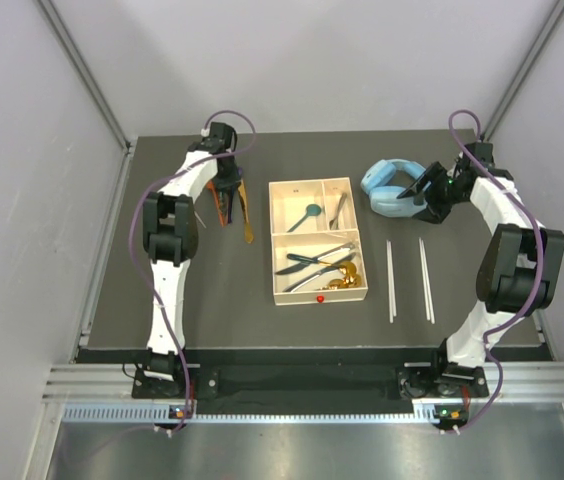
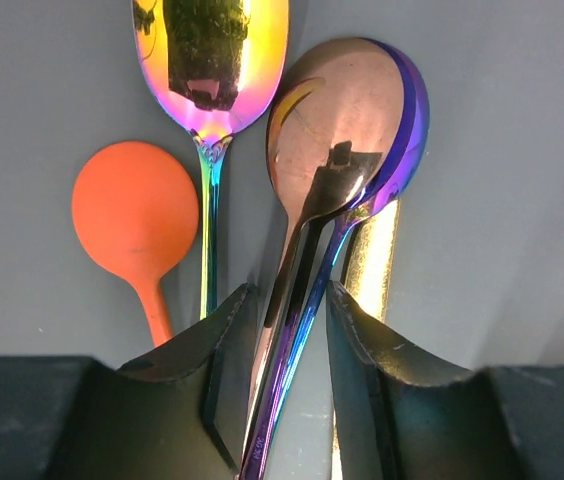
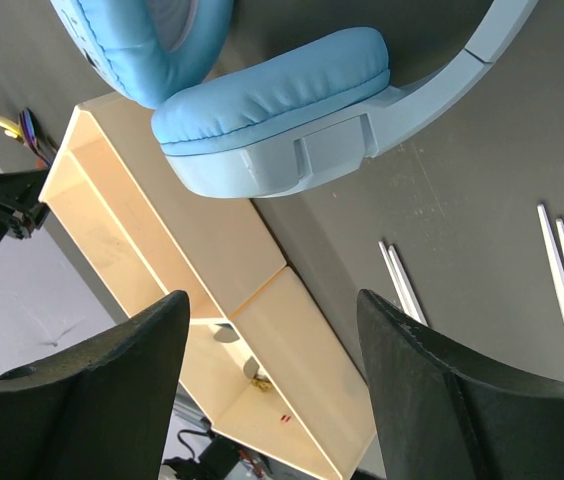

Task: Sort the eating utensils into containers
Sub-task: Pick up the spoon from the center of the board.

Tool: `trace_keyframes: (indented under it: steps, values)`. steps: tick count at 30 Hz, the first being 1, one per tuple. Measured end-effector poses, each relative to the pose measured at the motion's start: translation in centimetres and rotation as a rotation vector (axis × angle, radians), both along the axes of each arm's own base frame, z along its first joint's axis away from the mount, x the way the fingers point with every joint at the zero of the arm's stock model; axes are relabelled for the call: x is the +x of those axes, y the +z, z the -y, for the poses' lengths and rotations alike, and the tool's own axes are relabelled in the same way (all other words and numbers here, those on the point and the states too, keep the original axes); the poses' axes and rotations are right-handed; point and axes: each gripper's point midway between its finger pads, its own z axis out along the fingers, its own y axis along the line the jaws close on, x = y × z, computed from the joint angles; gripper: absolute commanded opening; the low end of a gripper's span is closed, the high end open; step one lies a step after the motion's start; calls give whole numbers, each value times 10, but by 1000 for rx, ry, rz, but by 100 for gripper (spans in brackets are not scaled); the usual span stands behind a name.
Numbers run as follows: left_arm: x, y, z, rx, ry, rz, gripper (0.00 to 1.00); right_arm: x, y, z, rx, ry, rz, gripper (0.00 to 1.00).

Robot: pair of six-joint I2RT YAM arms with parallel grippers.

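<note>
While I watched from my station, the left gripper [image 2: 289, 295] sat low over a cluster of spoons toward the table's [image 1: 212, 310] back-left corner. Its jaws were drawn partway in on either side of the purple spoon's [image 2: 352, 130] handle, but I could not tell whether they actually pressed on it. Just beside that spoon lay a rainbow-gold spoon [image 2: 212, 60], and next to it an orange spoon [image 2: 134, 210]. The right gripper [image 3: 272, 298] hung with its jaws spread wide and nothing between them, just beside the light-blue headphones [image 3: 272, 110] near the back-right corner. The cream tray [image 1: 272, 240] stood at the middle of the table, with a red dot [image 1: 320, 298] on its near rim. A teal spoon [image 1: 312, 212] lay in its back-left small compartment, and a silver utensil [image 1: 339, 208], too small to name, lay in the back-right one. The large near compartment held dark-and-silver cutlery [image 1: 312, 262] and a gold spoon [image 1: 344, 280]. Between the tray and the table's right edge, two pairs of pale chopsticks [image 1: 391, 280] lay parallel on the bare surface.
</note>
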Motion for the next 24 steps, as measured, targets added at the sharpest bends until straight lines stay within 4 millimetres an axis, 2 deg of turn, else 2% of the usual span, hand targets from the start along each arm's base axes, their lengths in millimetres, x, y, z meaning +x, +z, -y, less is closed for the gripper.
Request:
trace_keyframes:
  steps: [2,3,4,7,24]
  values:
    - [1,0,0,0,1,2,30,1,2,0,-1,1,4,68]
    - [2,0,0,1,2,4,19,1,2,0,-2,1,5,68]
    - [3,0,0,3,2,5,12,1,2,0,-1,1,4,68]
    - [4,0,1,2,1,10,1,0,2,0,-1,2,-1,68]
    - [1,2,3,-7,-25,19,0,0,2,0,0,2,-1,68]
